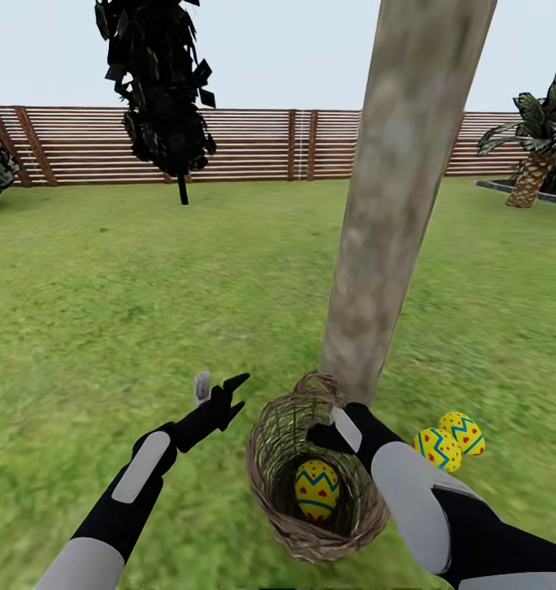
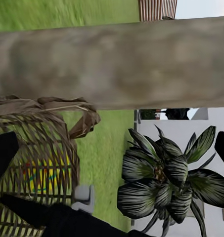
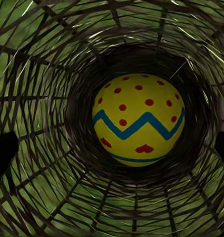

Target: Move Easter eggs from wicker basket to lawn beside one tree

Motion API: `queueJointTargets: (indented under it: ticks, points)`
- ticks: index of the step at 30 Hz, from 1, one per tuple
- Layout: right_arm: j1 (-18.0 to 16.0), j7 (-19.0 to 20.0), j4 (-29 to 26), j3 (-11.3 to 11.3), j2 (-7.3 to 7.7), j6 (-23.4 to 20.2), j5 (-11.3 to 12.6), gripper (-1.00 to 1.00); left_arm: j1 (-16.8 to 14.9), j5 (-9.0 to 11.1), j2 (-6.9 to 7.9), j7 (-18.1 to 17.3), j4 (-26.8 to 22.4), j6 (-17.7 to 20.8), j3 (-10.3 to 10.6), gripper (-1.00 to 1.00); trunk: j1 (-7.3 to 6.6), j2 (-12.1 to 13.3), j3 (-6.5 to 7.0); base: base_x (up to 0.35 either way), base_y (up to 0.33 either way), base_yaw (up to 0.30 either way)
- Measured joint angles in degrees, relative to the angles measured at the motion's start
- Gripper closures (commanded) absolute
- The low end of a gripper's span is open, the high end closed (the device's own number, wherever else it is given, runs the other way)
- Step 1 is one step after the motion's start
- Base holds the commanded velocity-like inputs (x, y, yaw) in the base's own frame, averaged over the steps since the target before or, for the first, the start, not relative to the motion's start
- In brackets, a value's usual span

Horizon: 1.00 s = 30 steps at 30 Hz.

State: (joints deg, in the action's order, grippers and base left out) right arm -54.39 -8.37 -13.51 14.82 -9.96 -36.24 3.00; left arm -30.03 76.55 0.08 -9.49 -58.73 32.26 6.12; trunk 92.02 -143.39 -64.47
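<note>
2 eggs (image 1: 449,442) already lie on the grass (image 1: 146,287) just beside the tree trunk (image 1: 392,229), touching each other, to the right of our right forearm. 1 egg (image 1: 317,489) is left at the bottom of the wicker basket (image 1: 269,459), which stands at the foot of the same trunk.

Handling, our guess: the egg is small, hard, smooth and round, so light but likely to squirt out of a sloppy pinch. We'd take it across its middle, near the blue zigzag, with the fingers straddling the widest part. The basket looks light and open-weave, so it may tip or slide if we drag against its wall.

Right arm: it reaches over the basket rim with the right gripper (image 1: 320,434) at the mouth, pointing down. The right wrist view looks straight down the weave with the egg (image 3: 138,120) centred; both dark fingertips (image 3: 3,153) sit at opposite edges of that picture, so the jaws are spread wide and hold nothing.

Left arm: it is stretched forward over the grass, left of the basket and not touching it. The left gripper (image 1: 228,393) has its jaws spread, empty. Its wrist view shows the basket (image 2: 37,163) side-on with the yellow egg (image 2: 47,177) visible through the weave, the trunk (image 2: 112,64) beyond.
</note>
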Motion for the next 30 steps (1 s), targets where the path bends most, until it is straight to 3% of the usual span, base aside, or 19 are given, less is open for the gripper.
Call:
queueJointTargets:
  ticks: [13,17,21,30]
  points:
    - [-0.02,0.3,0.0,-0.06,0.0,-0.17,0.0,-1.0,-0.01,0.0,-0.16,-0.01,0.01,-0.05,0.01,-1.0,0.34,-0.17,-2.88,0.0,0.0,0.0]
    - [-0.11,-0.86,0.0,-0.22,0.0,-0.27,-0.06,-1.0,0.0,-0.01,-0.22,0.0,0.06,-0.05,0.06,-1.0,0.44,-0.23,-3.77,0.0,0.0,0.0]
    - [-0.8,-5.26,-0.07,-0.25,0.0,-0.38,-0.08,-1.0,0.0,-0.07,-0.24,0.0,0.09,-0.05,0.07,-1.0,0.54,-0.28,-4.66,0.0,0.0,0.0]
    - [-1.23,-5.62,-0.09,-0.3,0.0,-0.46,-0.07,-1.0,0.0,-0.11,-0.33,0.02,0.1,-0.05,0.07,-1.0,0.74,-0.39,-6.44,0.0,0.0,0.0]
